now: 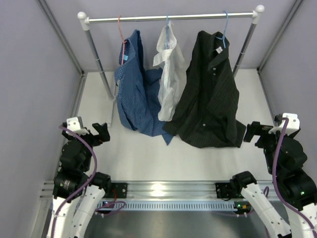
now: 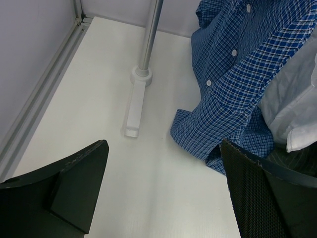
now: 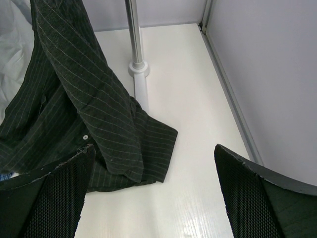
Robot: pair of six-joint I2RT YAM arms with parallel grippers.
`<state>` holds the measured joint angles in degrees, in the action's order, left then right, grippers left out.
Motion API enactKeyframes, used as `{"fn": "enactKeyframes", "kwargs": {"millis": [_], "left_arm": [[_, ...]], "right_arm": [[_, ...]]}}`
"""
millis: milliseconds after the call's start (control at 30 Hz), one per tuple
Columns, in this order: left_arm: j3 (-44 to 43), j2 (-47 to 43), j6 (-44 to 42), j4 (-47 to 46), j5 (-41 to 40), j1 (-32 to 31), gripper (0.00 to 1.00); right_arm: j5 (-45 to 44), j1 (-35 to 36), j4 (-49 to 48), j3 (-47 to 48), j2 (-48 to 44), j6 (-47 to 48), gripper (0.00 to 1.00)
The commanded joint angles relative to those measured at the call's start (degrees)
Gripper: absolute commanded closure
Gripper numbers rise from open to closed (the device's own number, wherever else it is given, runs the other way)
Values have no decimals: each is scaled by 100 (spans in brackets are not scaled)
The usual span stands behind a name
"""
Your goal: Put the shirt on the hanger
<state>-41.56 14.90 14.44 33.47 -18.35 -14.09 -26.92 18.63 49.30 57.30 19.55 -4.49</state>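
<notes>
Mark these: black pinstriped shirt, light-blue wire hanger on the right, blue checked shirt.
Black pinstriped button-up shirt (image 1: 210, 99): top external view, front panel.
Thin light-blue wire hanger (image 1: 226, 29): top external view, hook stem above the collar.
Blue checked shirt (image 2: 247, 74): left wrist view, front panel near the buttons.

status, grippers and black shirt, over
Left gripper open, empty; right gripper open, empty. Black shirt hangs from light-blue hanger on rail, hem bunched on table. White shirt close beside it.
</notes>
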Motion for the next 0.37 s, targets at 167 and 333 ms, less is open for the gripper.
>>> {"fn": "enactKeyframes", "kwargs": {"millis": [167,333], "left_arm": [[69,22,-108,-263,200,-15,2],[69,22,-117,-262,209,-24,2]], "right_arm": [[46,88,27,1,66,10,1],[29,88,27,-8,101,-17,0]]}}
